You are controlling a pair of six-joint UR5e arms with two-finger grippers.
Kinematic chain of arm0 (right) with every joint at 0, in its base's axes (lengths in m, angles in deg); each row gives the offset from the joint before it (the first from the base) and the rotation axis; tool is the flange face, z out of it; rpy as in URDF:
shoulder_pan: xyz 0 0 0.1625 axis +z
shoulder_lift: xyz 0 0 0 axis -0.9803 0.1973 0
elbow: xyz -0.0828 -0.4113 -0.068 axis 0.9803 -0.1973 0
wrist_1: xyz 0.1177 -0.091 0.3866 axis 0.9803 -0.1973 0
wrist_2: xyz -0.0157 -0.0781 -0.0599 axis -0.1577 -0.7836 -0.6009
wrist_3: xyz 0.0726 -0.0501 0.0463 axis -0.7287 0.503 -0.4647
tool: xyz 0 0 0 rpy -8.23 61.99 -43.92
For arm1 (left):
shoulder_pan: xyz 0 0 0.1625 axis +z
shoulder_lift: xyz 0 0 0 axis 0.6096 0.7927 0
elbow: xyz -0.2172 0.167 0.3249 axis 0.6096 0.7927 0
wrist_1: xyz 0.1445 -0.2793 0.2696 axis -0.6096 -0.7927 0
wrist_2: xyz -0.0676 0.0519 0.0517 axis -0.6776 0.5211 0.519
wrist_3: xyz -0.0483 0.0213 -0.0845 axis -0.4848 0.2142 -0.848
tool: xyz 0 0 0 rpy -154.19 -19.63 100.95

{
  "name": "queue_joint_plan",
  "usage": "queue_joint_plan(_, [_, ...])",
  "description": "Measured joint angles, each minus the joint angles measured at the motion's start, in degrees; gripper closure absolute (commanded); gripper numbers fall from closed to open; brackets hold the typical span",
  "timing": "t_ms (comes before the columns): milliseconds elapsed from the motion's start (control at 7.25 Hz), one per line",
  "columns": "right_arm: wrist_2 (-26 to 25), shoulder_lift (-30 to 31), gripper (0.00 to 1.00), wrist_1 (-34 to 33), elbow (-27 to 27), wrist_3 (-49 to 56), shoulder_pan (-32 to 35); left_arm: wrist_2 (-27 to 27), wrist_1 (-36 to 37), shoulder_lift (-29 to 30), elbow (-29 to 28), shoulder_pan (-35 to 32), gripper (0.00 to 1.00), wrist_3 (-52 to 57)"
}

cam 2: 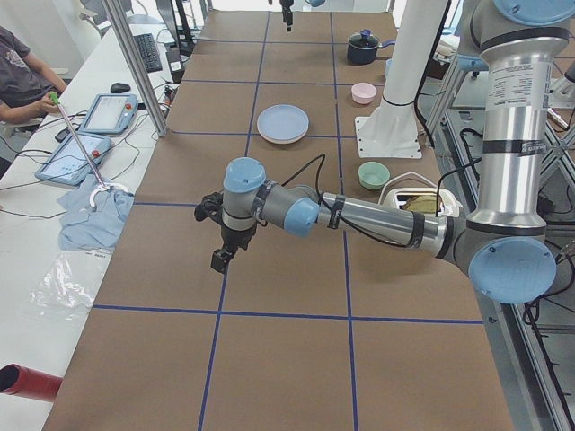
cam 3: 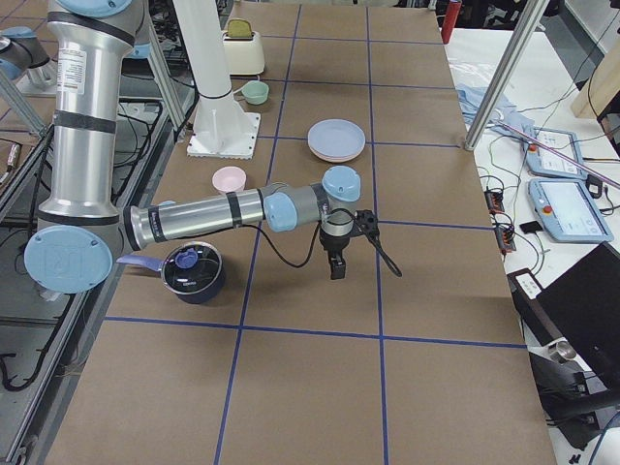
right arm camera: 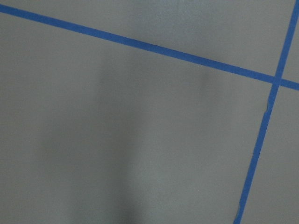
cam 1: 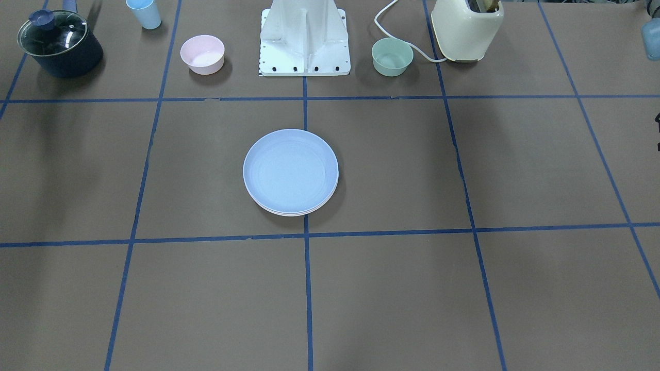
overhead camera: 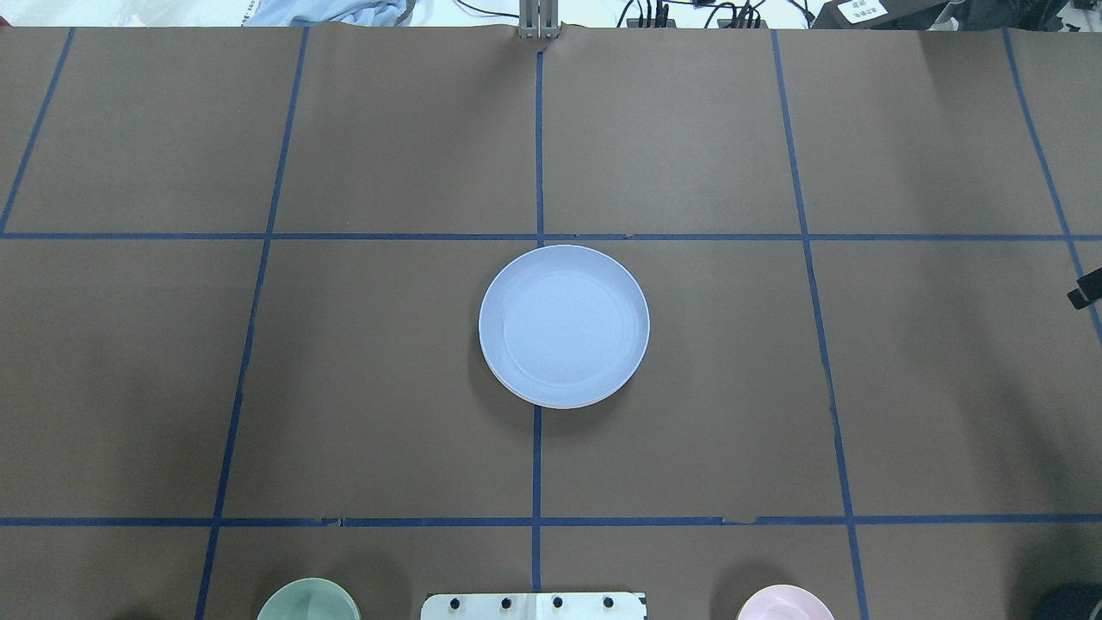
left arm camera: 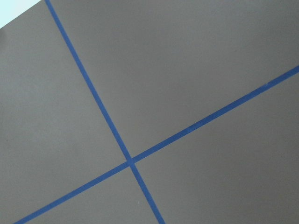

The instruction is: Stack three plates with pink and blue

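Observation:
The three plates stand in one stack at the table's middle. The light blue plate (cam 1: 290,170) is on top, and it also shows in the overhead view (overhead camera: 564,325). Only thin pale rims (cam 1: 289,213) of the other two plates show under it, the lowest looking pinkish (cam 3: 337,154). My left gripper (cam 2: 220,260) hangs above bare table far to my left of the stack. My right gripper (cam 3: 337,269) hangs above bare table far to my right. I cannot tell whether either gripper is open or shut. Both wrist views show only table and blue tape.
Near the robot's base (cam 1: 304,46) stand a small pink bowl (cam 1: 202,53) and a small mint-green bowl (cam 1: 392,55). A lidded dark pot (cam 1: 59,44), a blue cup (cam 1: 145,13) and a cream toaster (cam 1: 466,28) stand along that edge. An operator (cam 2: 18,72) sits beside the table.

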Motion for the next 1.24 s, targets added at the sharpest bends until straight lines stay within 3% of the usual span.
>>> queue_joint_plan(414, [0.18, 2.03, 0.00, -0.48, -1.84, -0.06, 3.57, 0.05, 0.05, -1.57, -2.42, -1.61, 0.00, 0.08])
queue_joint_plan(690, [1.05, 2.20, 0.00, -2.25, -3.35, -0.33, 5.46, -0.29, 4.57, -1.90, -2.61, -3.38, 0.00, 0.22])
queue_joint_plan(1241, [8.32, 2.64, 0.00, -3.11, -6.39, -0.30, 14.73, -0.89, 11.32, -2.15, -2.50, -4.76, 0.00, 0.45])
